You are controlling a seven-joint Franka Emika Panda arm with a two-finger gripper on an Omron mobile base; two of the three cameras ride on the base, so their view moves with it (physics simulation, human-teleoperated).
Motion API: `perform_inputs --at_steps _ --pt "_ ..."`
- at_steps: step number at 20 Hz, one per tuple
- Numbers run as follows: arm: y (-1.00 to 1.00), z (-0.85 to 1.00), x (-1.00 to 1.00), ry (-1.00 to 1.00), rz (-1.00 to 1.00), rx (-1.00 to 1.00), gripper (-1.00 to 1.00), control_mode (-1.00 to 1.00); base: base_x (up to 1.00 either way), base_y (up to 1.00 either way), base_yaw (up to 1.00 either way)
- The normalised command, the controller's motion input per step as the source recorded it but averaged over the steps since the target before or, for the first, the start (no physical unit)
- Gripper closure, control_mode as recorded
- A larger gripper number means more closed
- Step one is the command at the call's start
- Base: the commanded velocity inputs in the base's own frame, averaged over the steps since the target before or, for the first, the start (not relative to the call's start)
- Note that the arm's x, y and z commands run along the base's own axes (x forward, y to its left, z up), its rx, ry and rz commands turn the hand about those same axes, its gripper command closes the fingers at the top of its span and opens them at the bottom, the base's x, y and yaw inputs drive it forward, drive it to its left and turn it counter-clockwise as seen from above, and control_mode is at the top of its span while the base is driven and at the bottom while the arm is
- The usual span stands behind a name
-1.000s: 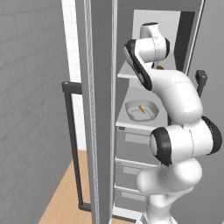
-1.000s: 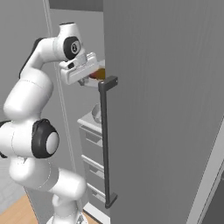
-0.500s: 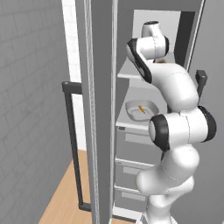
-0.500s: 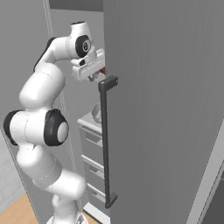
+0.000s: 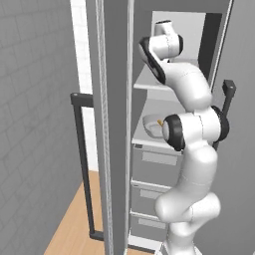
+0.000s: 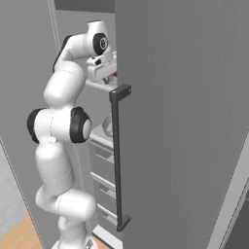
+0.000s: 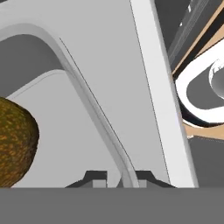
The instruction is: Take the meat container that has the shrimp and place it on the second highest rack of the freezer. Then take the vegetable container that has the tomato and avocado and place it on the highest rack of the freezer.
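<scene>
While the tall grey freezer stands open, its door with the long dark vertical bar handle fills the right side of the right base view, and a second dark bar handle shows on the panel at the left of the left base view. Room: grey tiled wall on the left, light wooden floor below it. Inside the freezer, grey drawers sit under two flat light-grey shelves.

The white arm reaches up into the upper compartment, at the level of the highest rack. On the lower shelf, partly hidden behind the arm's elbow joint, lies a pale shallow meat container with a small orange shrimp in it.

Hand view: the tool sits at the curved grey rim of the white vegetable container, one dark fingertip on each side of the rim wall, closed onto it as far as visible. An olive-brown rounded avocado lies inside the container at the left edge. Right of the container runs a pale shelf edge. A small red spot shows beside the hand in the right base view; too small to identify.
</scene>
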Motion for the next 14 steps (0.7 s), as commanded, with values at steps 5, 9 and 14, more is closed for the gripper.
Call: perform_inputs --at_steps 5,9,14 --pt "0.0 -0.39 0.32 0.04 0.0 0.0 1.0 -1.0 0.0 0.0 0.0" --pt "0.0 -0.6 0.27 0.0 -0.01 0.0 -1.0 -1.0 0.0 0.0 0.0" --pt "-0.08 -0.75 -0.07 -0.04 0.0 0.0 -1.0 -1.0 0.0 0.0 0.0"
